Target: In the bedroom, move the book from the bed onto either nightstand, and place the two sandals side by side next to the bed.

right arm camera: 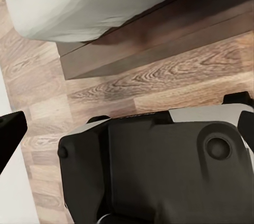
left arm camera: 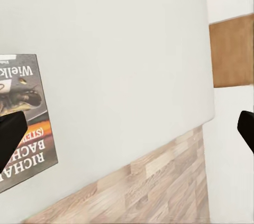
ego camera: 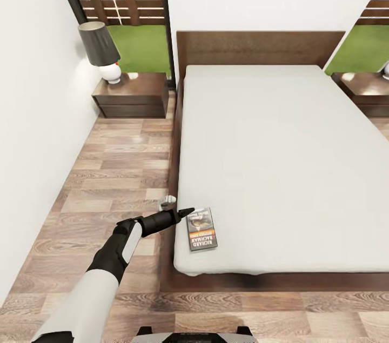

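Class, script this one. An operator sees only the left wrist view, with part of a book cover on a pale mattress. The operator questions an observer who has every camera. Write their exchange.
Operator: Where on the bed is the book?
Observer: The book lies flat near the foot corner of the bed, on the robot's left side.
Operator: Where is a nightstand?
Observer: One nightstand, carrying a lamp, stands beside the headboard on that same side.
Operator: How does my left claw approach?
Observer: The left claw reaches in from the floor side, its tip at the book's edge.
Operator: And the right claw?
Observer: The right claw is open, pointing down at the robot's own base.
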`<state>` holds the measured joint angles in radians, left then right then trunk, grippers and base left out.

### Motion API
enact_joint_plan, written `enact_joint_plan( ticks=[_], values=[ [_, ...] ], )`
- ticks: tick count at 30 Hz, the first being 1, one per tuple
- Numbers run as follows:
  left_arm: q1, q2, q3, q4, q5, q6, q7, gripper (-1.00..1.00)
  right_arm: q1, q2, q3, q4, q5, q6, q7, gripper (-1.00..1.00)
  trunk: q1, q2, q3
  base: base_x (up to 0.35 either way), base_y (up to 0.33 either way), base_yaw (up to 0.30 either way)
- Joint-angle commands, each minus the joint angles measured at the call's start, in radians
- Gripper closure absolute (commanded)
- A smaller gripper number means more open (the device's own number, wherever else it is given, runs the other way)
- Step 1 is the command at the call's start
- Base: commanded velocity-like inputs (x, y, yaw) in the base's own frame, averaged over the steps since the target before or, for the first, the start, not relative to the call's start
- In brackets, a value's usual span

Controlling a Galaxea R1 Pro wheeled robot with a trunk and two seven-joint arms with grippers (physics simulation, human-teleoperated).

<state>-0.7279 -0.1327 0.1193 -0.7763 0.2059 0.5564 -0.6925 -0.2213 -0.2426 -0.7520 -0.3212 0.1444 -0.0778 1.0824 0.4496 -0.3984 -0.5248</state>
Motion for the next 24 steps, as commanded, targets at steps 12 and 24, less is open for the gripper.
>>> enact_joint_plan(
  ticks=[12, 24],
  values=[
    [0.001, 0.001, 0.004, 0.0, 0.002, 0.006, -0.109, -1.0, 0.0, 0.0, -0.007, 0.001, 0.011, -0.008, 0.003, -1.0, 0.0, -0.002, -0.02, 0.0, 0.0, 0.0],
    [0.001, 0.001, 0.003, 0.0, 0.002, 0.005, -0.108, -1.0, -0.001, 0.0, -0.007, 0.001, 0.011, -0.008, 0.003, -1.0, 0.0, -0.002, -0.039, 0.0, 0.0, 0.0]
  ],
)
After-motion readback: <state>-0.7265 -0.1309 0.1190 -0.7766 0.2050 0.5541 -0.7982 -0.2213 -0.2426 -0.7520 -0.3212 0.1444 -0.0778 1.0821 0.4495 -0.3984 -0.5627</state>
